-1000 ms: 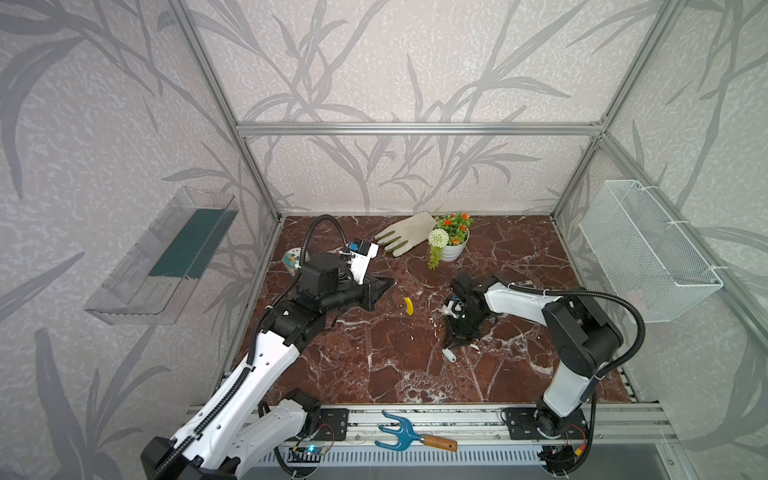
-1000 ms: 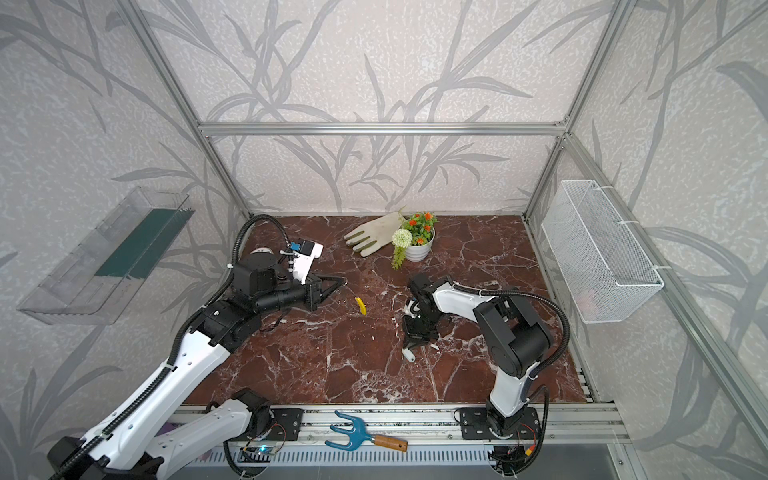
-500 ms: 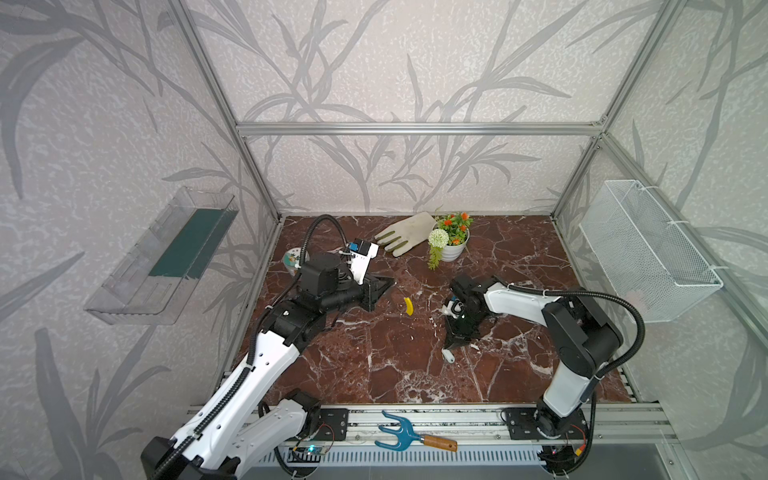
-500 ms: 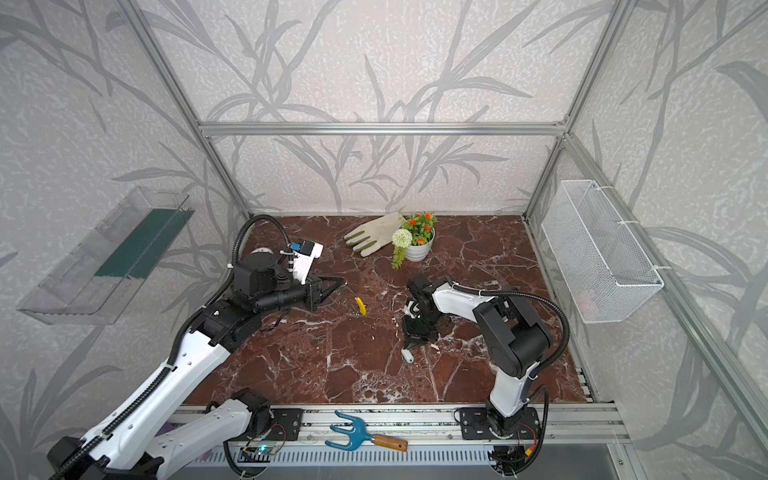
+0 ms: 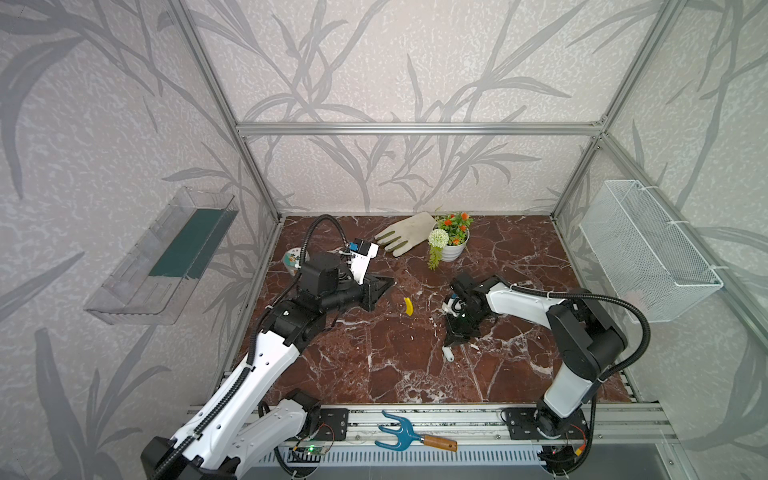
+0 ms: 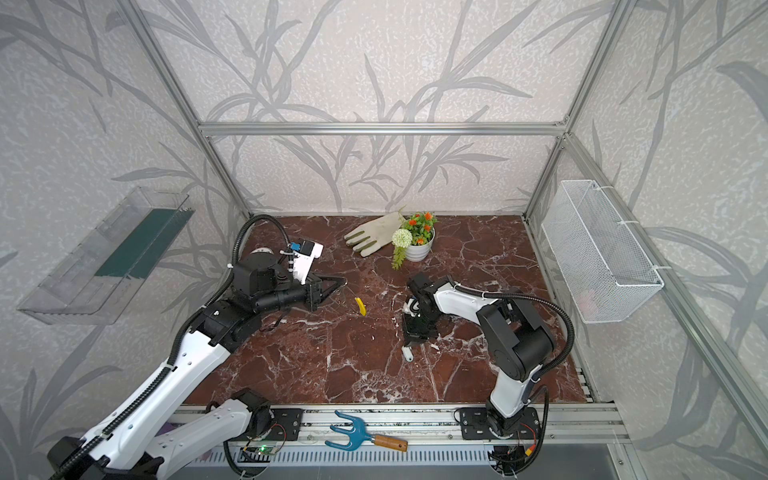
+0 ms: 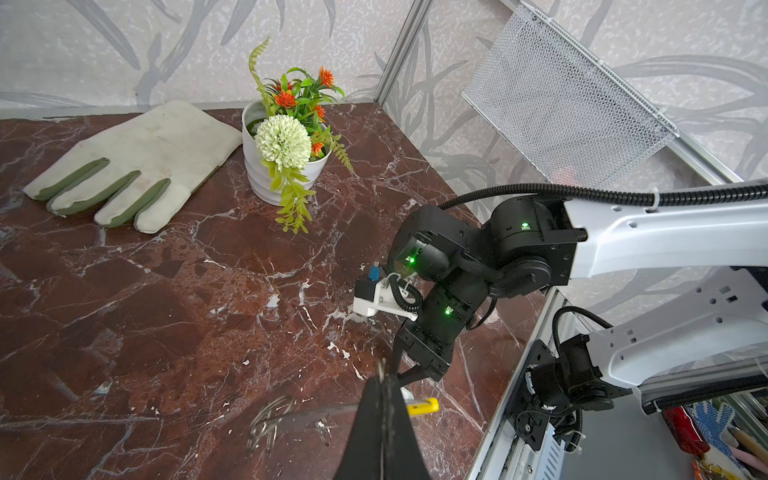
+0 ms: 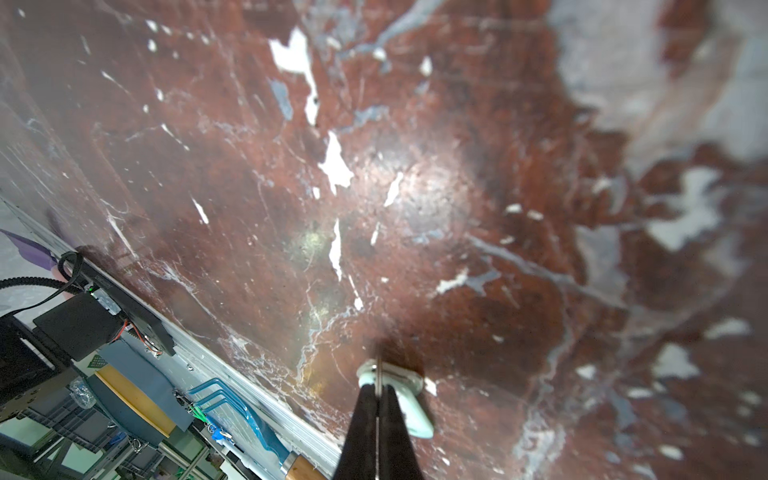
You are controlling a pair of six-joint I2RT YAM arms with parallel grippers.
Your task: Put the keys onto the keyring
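Though marble tabletop (image 5: pixel 374 365) and wallpapered cage (image 5: pixel 415 129) read clear, left gripper (image 7: pixel 382 386) pinches blurred keyring (image 7: pixel 422 406), right gripper (image 8: pixel 378 386) clamps half-hidden keys (image 8: pixel 411 415).

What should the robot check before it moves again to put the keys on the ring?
1. The left gripper is shut on the keyring: ok.
2. The right gripper is shut on the keys: ok.
3. The keys are lifted off the table: cannot tell.
4. The keys are threaded on the keyring: not ok, they are apart.
5. The keyring's opening faces the keys: cannot tell, the wire is too thin.
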